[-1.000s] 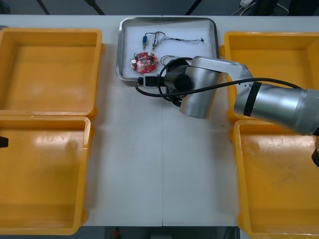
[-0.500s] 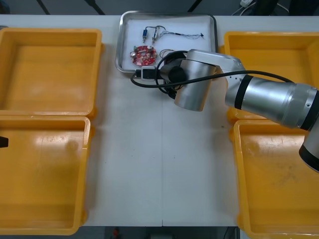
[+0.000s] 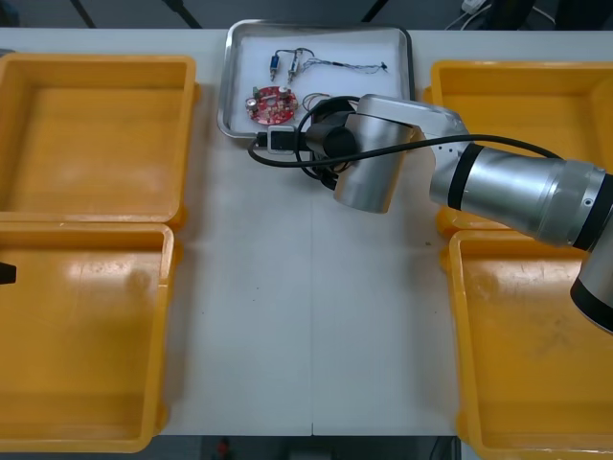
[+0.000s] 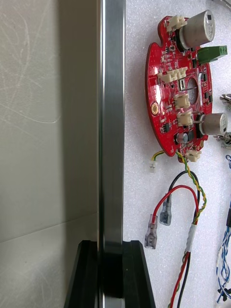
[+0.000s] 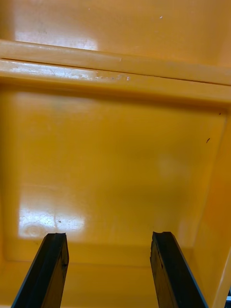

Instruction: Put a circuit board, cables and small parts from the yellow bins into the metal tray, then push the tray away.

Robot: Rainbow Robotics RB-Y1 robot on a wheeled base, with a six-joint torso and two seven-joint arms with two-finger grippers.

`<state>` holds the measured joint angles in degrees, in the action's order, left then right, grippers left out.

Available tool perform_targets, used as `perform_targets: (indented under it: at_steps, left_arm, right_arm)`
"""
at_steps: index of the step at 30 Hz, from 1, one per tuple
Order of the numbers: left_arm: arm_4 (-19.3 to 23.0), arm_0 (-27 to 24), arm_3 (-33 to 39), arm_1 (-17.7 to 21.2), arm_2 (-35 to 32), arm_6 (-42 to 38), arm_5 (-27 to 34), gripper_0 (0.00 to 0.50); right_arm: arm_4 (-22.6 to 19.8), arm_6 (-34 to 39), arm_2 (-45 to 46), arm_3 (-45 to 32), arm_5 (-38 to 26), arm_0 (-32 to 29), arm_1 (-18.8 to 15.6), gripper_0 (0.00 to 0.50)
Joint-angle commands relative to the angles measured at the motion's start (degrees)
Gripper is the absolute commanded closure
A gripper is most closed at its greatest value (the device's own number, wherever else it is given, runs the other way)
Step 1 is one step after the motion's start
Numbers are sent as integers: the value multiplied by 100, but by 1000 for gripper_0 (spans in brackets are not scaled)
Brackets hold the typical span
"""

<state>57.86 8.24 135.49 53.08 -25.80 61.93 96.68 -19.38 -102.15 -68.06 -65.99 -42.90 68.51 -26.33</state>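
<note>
Leave the left gripper alone at the far left: parked over a yellow bin, jaws wide, nothing between them.

Toward the middle, look to the metal tray, lying at the far side of the table between the bins, white inside and already loaded:
- round red circuit board near the gripped edge
- red and yellow cable trailing from the board
- twisted blue and white cable just beside that
- small metal parts farther back

Judging by that load, only the release left to do.

Note the right gripper, clamped narrow on the tray's near rim, one finger on the table side and one inside. Drive no farther: open that pinch and let go of the rim, so as not to swing the tray toward the right-hand bins. Go slow and level; avoid lifting or tipping, lest the loose parts slide. Mind the inner finger, close to the cable's terminals. Release only once stopped.
</note>
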Motion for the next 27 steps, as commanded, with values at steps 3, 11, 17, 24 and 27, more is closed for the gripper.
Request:
perform_targets:
  at_steps: [3,11,17,24,27]
  left_arm:
    - [15,161,153,212,-101,346,9,0]
    - [15,161,153,212,-101,346,9,0]
    - [15,161,153,212,-101,346,9,0]
    - [15,161,153,212,-101,346,9,0]
    - [15,161,153,212,-101,346,9,0]
  right_arm:
    - [13,-270,-50,16,19,154,181,272]
    - [13,-288,188,-72,-210,154,181,0]
    - [92,-385,522,-388,-711,172,154,0]
    - [49,-613,1207,-1338,-2029,181,5,0]
    - [-180,-683,1497,-1698,-2574,172,-92,0]
